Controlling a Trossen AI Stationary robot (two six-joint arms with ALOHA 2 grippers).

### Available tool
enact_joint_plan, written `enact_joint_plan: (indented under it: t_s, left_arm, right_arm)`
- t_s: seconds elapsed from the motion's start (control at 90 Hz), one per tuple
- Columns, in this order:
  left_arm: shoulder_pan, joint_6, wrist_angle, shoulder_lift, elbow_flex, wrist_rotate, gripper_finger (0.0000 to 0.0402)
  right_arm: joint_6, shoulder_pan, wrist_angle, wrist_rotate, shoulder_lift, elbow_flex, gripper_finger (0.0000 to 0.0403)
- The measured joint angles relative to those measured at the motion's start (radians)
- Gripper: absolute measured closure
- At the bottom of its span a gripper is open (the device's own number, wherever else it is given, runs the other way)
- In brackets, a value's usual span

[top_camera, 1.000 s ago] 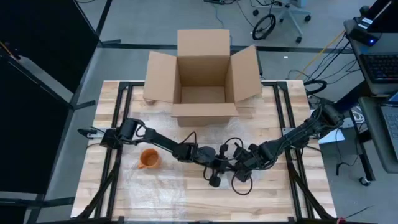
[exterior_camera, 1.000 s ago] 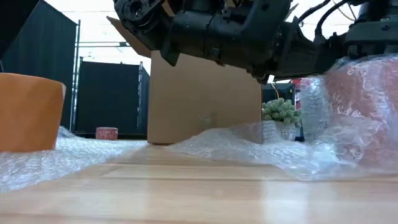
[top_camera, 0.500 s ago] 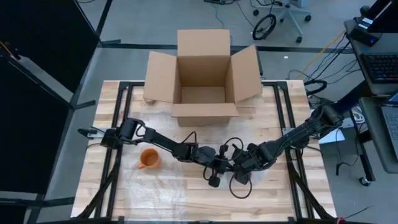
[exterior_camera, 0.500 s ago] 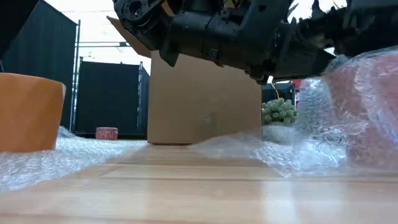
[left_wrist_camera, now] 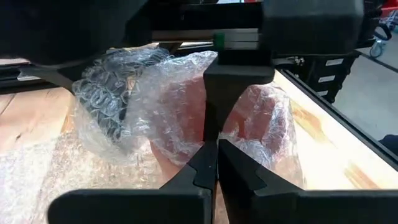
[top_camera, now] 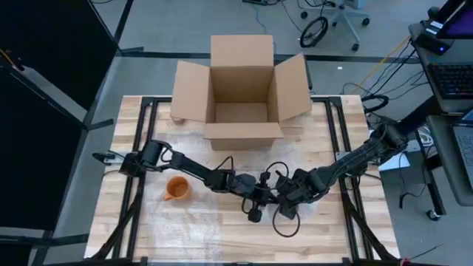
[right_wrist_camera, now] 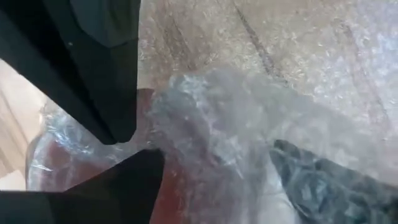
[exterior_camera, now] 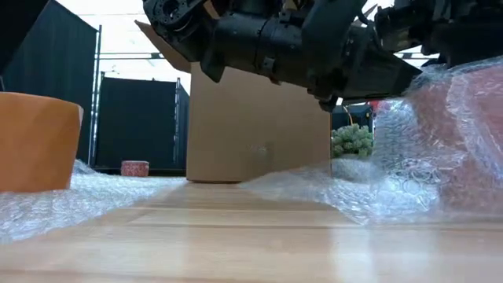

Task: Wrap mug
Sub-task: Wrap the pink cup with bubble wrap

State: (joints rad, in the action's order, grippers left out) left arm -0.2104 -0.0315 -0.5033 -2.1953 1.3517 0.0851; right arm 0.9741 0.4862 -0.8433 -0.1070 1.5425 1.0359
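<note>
I judge the wrap half done: the mug (left_wrist_camera: 186, 118) at lower centre of the high view already wears bubble wrap (left_wrist_camera: 112, 99), my left claw (left_wrist_camera: 216, 163) is pinched closed on it, my right claw's (top_camera: 284, 201) state I cannot tell, and loose folds remain.

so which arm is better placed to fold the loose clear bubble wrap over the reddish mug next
Right, probably. The left gripper is shut, pinning the clear bubble wrap on the reddish mug; the right gripper sits against the loose bunch.

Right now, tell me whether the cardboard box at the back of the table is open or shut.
Open. In the high view the cardboard box has its flaps folded outward and its bare inside bottom shows.
</note>
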Motion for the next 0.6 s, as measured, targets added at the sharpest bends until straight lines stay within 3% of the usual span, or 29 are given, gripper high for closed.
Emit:
enact_joint_plan:
  t_s: [0.322,0.6]
  left_arm:
    - [0.006,-0.01,0.068,0.081,-0.004,-0.013,0.0253]
    - [0.009,-0.035,0.112,0.12,-0.002,-0.033,0.023]
  right_arm:
    - [-0.009,0.0,-0.034,0.001,-0.012,0.0,0.0121]
    - [0.014,0.002,-0.065,0.004,-0.087,0.001,0.0121]
